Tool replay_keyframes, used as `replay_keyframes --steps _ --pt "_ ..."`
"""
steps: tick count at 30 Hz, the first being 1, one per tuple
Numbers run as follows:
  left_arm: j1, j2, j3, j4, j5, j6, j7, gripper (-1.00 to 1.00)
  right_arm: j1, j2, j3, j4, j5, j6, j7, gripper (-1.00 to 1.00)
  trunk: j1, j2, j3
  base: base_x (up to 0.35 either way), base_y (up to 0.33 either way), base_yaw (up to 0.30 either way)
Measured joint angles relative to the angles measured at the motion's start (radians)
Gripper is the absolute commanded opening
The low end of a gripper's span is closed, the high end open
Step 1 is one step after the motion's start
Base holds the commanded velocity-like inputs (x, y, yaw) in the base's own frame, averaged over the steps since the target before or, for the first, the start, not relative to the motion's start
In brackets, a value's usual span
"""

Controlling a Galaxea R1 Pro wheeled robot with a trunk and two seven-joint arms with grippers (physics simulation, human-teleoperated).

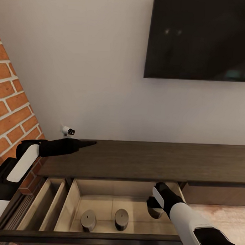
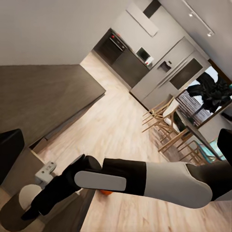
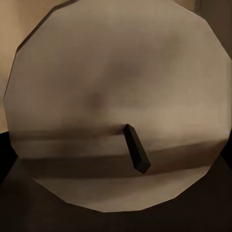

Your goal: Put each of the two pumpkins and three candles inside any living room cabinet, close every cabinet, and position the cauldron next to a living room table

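From the head view, the cabinet runs long and dark under the wall-mounted television, and its wide drawer stands pulled out toward the robot, pale wood inside. Two candles stand upright on the drawer floor, side by side but apart. A third candle sits just to their right, directly under the right end effector, which reaches down into the drawer from above; its fingers are hidden behind the wrist, so I cannot tell whether it grips that candle or has let go. The left end effector hangs well away over the cabinet top, near its left end, with its fingers spread wide open and nothing between them.

From the left wrist view, the right arm crosses the picture, dark glove reaching down to a pale round candle top in the drawer. A speck of orange peeks from under the arm on the floor beyond, perhaps a pumpkin, too little to be sure. The kitchen and dining chairs lie far behind.

From the right wrist view, the third candle's top faces the camera square on, dark wick slightly off centre. So the candle's axis runs straight along the right end effector's approach, and the right arm is by far the nearer; its dark fingers show at the left and right edges, either side of the candle.
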Motion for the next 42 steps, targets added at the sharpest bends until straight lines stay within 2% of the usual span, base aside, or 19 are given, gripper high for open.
replay_keyframes --steps 10,27,36,42 --pt "0.000 -0.008 0.000 0.000 0.000 0.000 0.000 1.00 0.000 -0.001 0.001 0.004 -0.005 -0.001 0.000 -1.00 0.000 0.000 -0.016 0.000 0.000 0.000" --pt "0.000 -0.009 0.000 0.000 0.000 0.000 0.000 1.00 -0.001 -0.007 -0.006 0.005 -0.013 0.010 0.001 -1.00 0.000 0.000 -0.044 0.000 0.000 0.000" --pt "0.000 -0.009 0.000 0.000 0.001 0.000 0.000 1.00 -0.001 -0.009 -0.006 0.004 -0.014 0.010 0.001 -1.00 0.034 -0.063 -0.087 0.000 0.000 0.000" --pt "0.000 -0.009 0.000 0.000 0.001 0.000 0.000 1.00 -0.001 -0.008 -0.006 0.004 -0.010 0.011 0.001 -1.00 0.038 -0.070 -0.100 0.000 0.000 0.000"
